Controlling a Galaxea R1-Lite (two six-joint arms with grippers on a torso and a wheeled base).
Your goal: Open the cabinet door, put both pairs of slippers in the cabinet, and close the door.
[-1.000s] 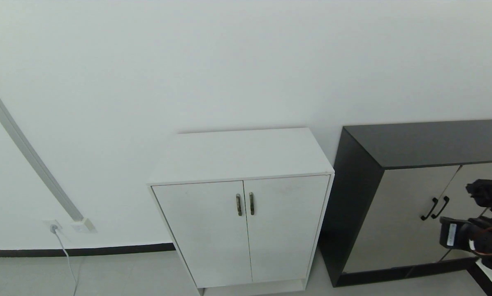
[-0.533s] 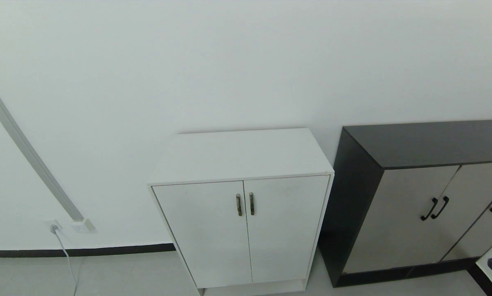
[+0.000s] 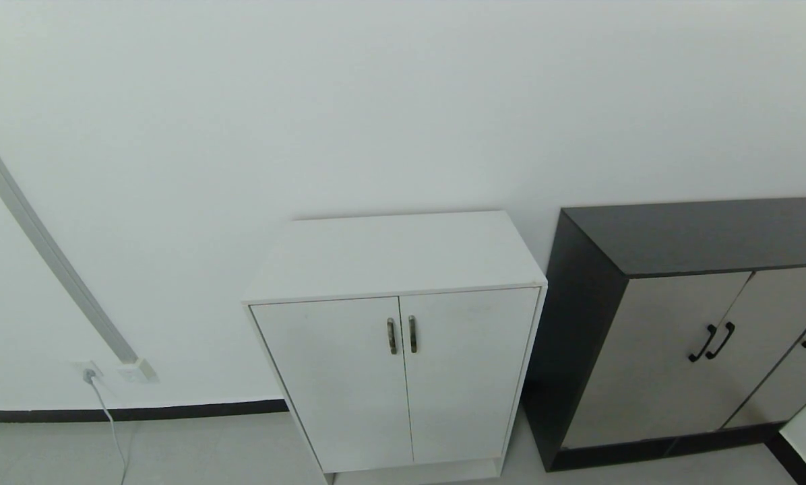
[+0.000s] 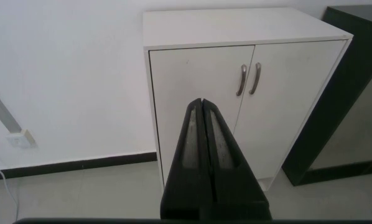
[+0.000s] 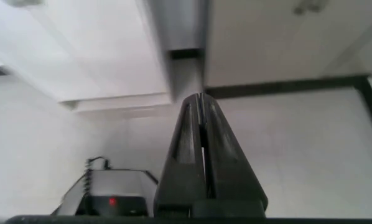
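Note:
A white two-door cabinet [image 3: 396,350] stands against the wall, both doors shut, with two metal handles [image 3: 401,335] side by side at the middle. In the left wrist view my left gripper [image 4: 202,106] is shut with nothing in it, held some way in front of the white cabinet [image 4: 248,93], level with its doors. My right gripper [image 5: 202,102] is shut and empty too, low over the pale floor before the foot of the furniture.
A black cabinet [image 3: 686,323] with grey doors and black handles stands right of the white one, a narrow gap between them. A wall socket with a cable [image 3: 93,377] and a slanted conduit [image 3: 39,242] are at the left. Grey floor runs along the front.
My right arm, seen at the right edge in front of the black cabinet a second ago, has moved out of the head view. The cabinets have not changed.

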